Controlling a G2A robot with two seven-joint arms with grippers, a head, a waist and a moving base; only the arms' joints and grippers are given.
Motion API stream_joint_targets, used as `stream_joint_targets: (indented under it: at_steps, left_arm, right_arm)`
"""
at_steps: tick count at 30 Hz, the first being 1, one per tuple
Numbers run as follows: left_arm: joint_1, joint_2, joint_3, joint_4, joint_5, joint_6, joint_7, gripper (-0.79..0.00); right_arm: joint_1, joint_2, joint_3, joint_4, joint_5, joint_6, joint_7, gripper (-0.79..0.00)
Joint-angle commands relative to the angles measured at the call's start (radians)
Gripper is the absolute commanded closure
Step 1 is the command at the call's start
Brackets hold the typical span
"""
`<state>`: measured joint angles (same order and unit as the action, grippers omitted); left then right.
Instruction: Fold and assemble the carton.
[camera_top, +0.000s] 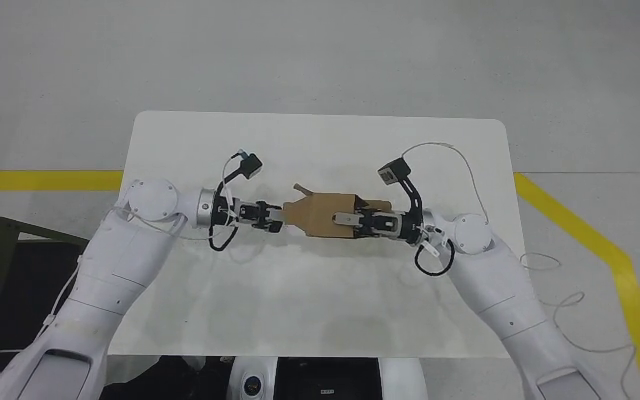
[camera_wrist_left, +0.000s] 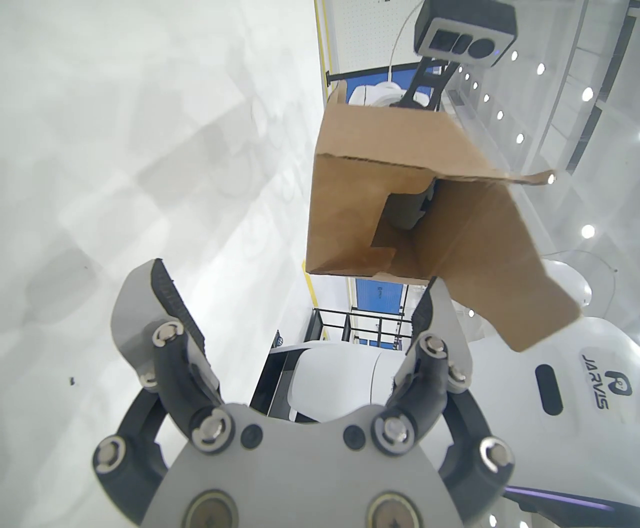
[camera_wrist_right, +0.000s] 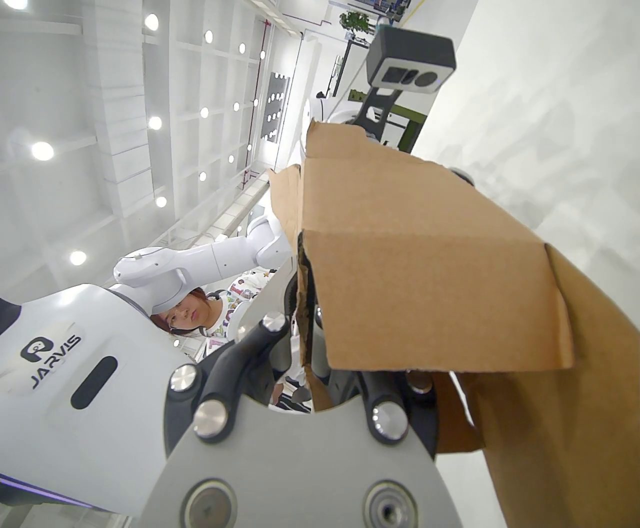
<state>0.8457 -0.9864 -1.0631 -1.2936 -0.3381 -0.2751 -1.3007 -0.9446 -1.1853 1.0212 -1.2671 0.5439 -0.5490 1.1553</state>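
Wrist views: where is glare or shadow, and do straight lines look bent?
Left wrist view: round ceiling lamps glare beside the carton; soft grey patches mottle the table. Right wrist view: more lamps glare, and the shelves look bowed toward the edge. Top view: even light, no hard shadows on the table.

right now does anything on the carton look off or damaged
Yes: the carton looks lopsided, not squared up; one end flap hangs loose, and its edge by the right hand looks ragged.
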Motion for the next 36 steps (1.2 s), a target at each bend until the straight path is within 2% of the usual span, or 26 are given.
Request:
stream_joint_targets:
  at_steps: [1, 11, 22, 36]
  left_arm:
    - [0.001, 0.002, -0.010, 0.001, 0.003, 0.000, 0.007, -0.785]
    - [-0.002, 0.005, -0.026, 0.011, 0.014, 0.006, 0.050, -0.785]
    - [0.004, -0.003, 0.017, -0.013, -0.007, 0.020, -0.016, -0.785]
    - [-0.009, -0.011, 0.045, -0.018, -0.012, 0.018, -0.025, -0.785]
  right_arm:
    - [-0.011, 0.004, 0.009, -0.007, 0.000, 0.013, 0.013, 0.000]
    - [-0.025, 0.006, -0.012, -0.031, 0.022, 0.073, 0.096, 0.000]
    - [-0.009, -0.002, -0.015, -0.014, 0.019, 0.039, 0.062, 0.000]
    - [0.012, -0.016, -0.049, -0.013, 0.036, 0.034, 0.070, 0.000]
